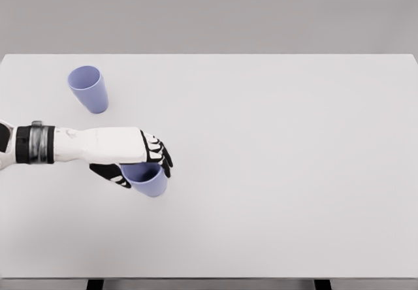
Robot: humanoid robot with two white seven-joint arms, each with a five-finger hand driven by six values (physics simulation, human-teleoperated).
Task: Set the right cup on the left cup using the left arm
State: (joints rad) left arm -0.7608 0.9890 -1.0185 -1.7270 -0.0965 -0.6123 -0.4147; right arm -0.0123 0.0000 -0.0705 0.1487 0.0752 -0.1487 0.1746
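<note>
Left hand (134, 162): reaching in from the left edge, fingers curled round the upper part of the right cup (149, 180), thumb below and the other fingers over the top, so closed on it rather than spread.
Right hand: nowhere in the head view.
Right cup: lilac, near the table's front left, tilted with its base toward the viewer; whether resting on the table (281, 172) or already lifted clear, impossible to tell.
Left cup (89, 88): same lilac, standing mouth-up toward the far left, well apart from the held one, untouched.
Likely weight: light, judging by the thin wall and small body; little effort to carry.
Likely stiffness: rigid plastic by the look, holding its shape under a moderate squeeze.
Likely surface: smooth and tapered, so prone to slipping downward out of a loose grip.
Best hold: round the wider upper wall near the rim, as now, leaving the narrow base free to enter the other cup.
Risk: knocking the light standing cup over on arrival.
Stage: grasp made, carry and stacking not yet done.
</note>
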